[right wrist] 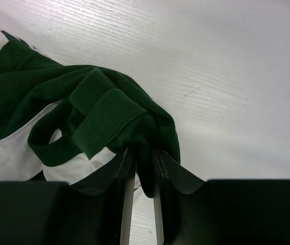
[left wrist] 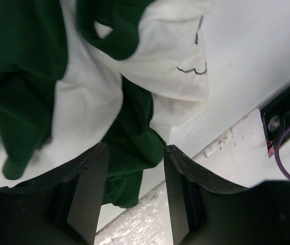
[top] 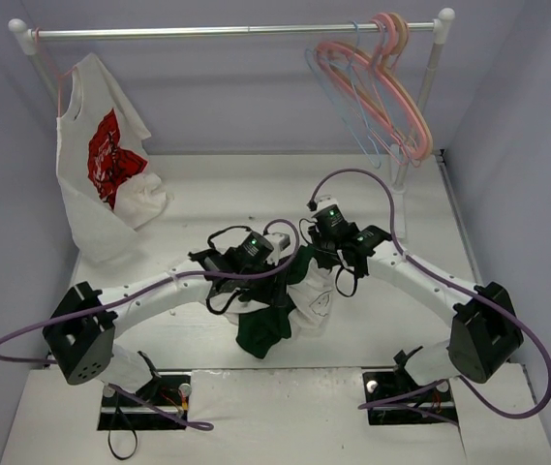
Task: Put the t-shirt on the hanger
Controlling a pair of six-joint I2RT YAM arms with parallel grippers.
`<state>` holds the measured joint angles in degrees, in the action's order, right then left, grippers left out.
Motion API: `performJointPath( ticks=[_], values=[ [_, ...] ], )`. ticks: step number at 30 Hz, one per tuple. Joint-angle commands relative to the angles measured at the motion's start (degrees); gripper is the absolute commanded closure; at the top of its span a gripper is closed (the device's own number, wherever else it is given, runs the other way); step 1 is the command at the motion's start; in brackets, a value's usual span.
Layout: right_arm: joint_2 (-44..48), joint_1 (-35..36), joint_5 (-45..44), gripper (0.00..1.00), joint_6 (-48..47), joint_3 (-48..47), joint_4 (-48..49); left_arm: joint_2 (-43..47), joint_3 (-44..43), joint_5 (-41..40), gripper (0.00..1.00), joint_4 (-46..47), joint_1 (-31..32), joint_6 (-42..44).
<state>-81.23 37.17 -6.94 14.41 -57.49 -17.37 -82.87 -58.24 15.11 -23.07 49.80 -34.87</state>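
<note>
Here, in the top external view, you see the t-shirt (top: 265, 329) bunched in a dark green and white heap on the table (top: 207, 184), low in the centre of the frame. The left gripper (top: 259, 278) and the right gripper (top: 328, 260) meet over it. The light-blue hanger (top: 352, 121) hangs at the upper right on the rail (top: 236, 31), beside the pink hangers (top: 396, 107) and well apart from the garment. A white shirt with red print (top: 101, 165) hangs at the upper left.

In the left wrist view, the left gripper's fingers (left wrist: 91, 189) stand about half apart at the bottom of the frame. A fold of green cloth lies between their tips. You cannot tell whether they press it, and no firm pinch shows. The shirt's white panel (left wrist: 185, 66) with a thin dark line drawing fills the upper centre.

In the right wrist view, the right gripper's fingers (right wrist: 127, 173) are drawn nearly together at lower centre, clamped on a green fold just below a ribbed band (right wrist: 106, 115), probably the collar or a cuff.

By this evidence the task is at an early stage. One arm has hold of the shirt. Not yet done are opening the neck, fetching the hanger from the rail and threading it into the garment.
</note>
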Motion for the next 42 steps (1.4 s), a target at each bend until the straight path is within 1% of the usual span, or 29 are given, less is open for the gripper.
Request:
performJointPath(
  ticks=[1,3,6,11,16,18,19,20,23,24,25,26,27,28,29,30,32,33,34,35,36,37,39,40,42],
  values=[
    [0.0,-1.8,1.2,0.79,0.4,-0.3,1.2,1.0,-1.8,0.5,0.53,2.8,2.6,0.9],
    [0.0,-2.7,1.7,0.79,-0.3,-0.6,1.1,1.0,-0.7,-0.1,0.53,3.3,4.7,0.5],
    [0.2,-4.2,2.5,0.79,-1.2,-0.9,1.2,0.0,0.2,-1.0,0.53,3.6,5.6,0.0],
    [0.2,-5.1,3.6,0.79,-2.1,-1.5,1.1,-3.3,-0.2,-2.9,0.53,4.3,5.6,0.5],
    [0.2,-5.2,4.7,0.79,-2.5,-1.8,0.8,-7.6,-2.6,-4.7,0.53,4.1,5.6,1.3],
    [0.5,-5.2,4.7,0.79,-2.5,-1.7,0.8,-8.0,-2.6,-4.9,0.54,5.1,5.6,1.1],
    [0.6,-5.2,4.7,0.80,-2.6,-1.7,0.8,-8.2,-2.7,-5.3,0.56,5.3,5.6,1.1],
    [1.0,-5.2,4.7,0.80,-2.7,-1.6,0.8,-8.3,-2.8,-5.4,0.65,5.4,5.6,0.9],
    [1.8,-5.2,4.4,0.84,-3.1,-1.5,0.5,-7.8,-3.5,-5.4,0.82,4.9,5.6,0.9],
    [1.9,-5.2,4.4,0.89,-3.3,-1.5,0.3,-7.4,-3.5,-5.4,0.92,4.5,5.6,0.9],
    [2.1,-5.2,4.0,0.91,-3.3,-1.5,0.1,-6.2,-3.6,-5.5,0.97,3.9,5.6,0.9],
    [2.7,-5.2,3.7,0.94,-3.5,-1.7,-0.2,-5.3,-4.2,-6.4,1.00,3.0,5.6,1.0],
    [2.8,-5.2,3.4,0.99,-3.8,-2.2,-0.6,-4.2,-4.8,-7.2,1.00,0.2,5.4,1.2],
    [3.4,-5.2,2.5,1.00,-4.0,-2.5,-1.3,-1.9,-5.6,-8.2,1.00,-1.7,5.3,1.9],
    [3.8,-5.2,1.9,1.00,-4.1,-3.1,-1.8,-0.6,-8.1,-10.3,1.00,-4.0,5.0,2.5],
    [4.1,-5.2,1.2,1.00,-4.6,-4.1,-2.7,2.0,-9.9,-11.7,1.00,-9.4,4.1,3.1],
    [5.2,-5.2,-0.6,1.00,-5.0,-5.8,-3.8,4.3,-14.2,-14.0,1.00,-15.7,2.1,4.8],
    [5.6,-5.2,-1.2,1.00,-5.5,-7.7,-4.9,6.1,-19.1,-15.2,1.00,-21.6,-1.0,5.6],
    [5.8,-5.2,-1.8,1.00,-5.8,-8.8,-5.4,6.9,-21.8,-16.5,1.00,-24.4,-2.8,7.3],
    [6.4,-5.3,-3.0,1.00,-6.1,-10.0,-5.9,7.5,-24.5,-16.9,1.00,-29.4,-4.7,8.3],
    [6.6,-5.3,-3.4,1.00,-6.8,-11.3,-6.9,8.4,-29.9,-17.7,1.00,-31.7,-6.6,9.1],
    [6.8,-5.3,-3.9,1.00,-7.1,-14.5,-7.5,8.7,-32.7,-18.3,1.00,-33.6,-10.2,11.1],
    [6.9,-5.3,-4.7,1.00,-8.3,-18.2,-9.0,9.0,-38.1,-21.0,1.00,-38.1,-12.6,13.2],
    [6.9,-5.3,-5.2,1.00,-9.6,-22.5,-9.3,8.9,-43.7,-23.7,1.00,-39.4,-14.4,15.2],
    [6.8,-5.3,-7.0,1.00,-10.9,-27.1,-10.1,8.0,-49.1,-26.3,1.00,-42.0,-15.8,17.1]
  ],
)
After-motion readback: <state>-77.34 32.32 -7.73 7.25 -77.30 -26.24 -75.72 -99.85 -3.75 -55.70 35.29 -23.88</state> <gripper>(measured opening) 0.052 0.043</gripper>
